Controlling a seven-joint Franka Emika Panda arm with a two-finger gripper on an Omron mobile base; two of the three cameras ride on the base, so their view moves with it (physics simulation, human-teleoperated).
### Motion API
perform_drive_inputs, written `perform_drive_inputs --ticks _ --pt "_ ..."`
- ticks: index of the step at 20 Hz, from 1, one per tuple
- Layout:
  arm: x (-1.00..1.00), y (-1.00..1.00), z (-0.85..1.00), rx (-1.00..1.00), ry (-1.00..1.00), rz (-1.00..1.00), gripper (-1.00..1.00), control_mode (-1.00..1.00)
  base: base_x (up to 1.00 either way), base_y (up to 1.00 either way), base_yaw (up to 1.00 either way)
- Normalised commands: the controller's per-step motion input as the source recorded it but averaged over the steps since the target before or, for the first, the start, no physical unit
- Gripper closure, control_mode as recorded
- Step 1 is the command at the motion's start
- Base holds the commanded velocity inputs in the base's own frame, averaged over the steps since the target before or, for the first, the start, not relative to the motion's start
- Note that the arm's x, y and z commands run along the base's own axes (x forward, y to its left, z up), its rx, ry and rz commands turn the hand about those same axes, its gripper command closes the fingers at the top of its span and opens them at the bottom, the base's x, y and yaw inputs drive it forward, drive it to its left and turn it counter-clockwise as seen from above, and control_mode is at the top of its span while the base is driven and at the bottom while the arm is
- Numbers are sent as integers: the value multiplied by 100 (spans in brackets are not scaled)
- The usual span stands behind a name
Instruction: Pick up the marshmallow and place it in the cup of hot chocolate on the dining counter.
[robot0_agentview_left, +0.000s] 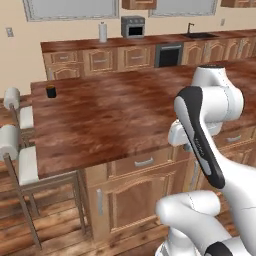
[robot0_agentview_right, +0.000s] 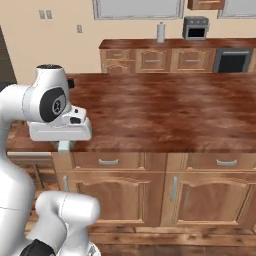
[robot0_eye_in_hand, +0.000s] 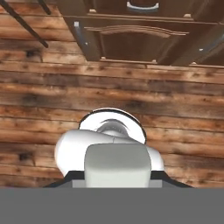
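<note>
Where writing might show, the black mug (robot0_agentview_left: 50, 92) bears none.

Even, bright render — glossy counter (robot0_agentview_left: 110, 115) sheen

Your robot's arm (robot0_agentview_left: 210, 130) wears glossy white, rounded shells, with a long black panel running down one link and bearing small pale lettering too fine to read. A black disc with a light mark caps a joint (robot0_agentview_right: 53, 104). A flat, pale grey-white block sits under that joint.
</note>
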Motion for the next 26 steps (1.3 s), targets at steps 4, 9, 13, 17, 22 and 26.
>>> perform_drive_inputs --ticks 4,9,13,17,22,26 --pt "0 0 0 0 0 0 100 100 36 100 -3" --pt "0 0 0 0 0 0 100 100 3 100 -6" --pt "0 0 0 0 0 0 100 100 0 100 -12" --pt "0 0 0 0 0 0 100 100 1 100 -15" --pt "0 0 0 0 0 0 100 100 20 100 -43" --pt "0 0 0 0 0 0 100 100 25 100 -45"
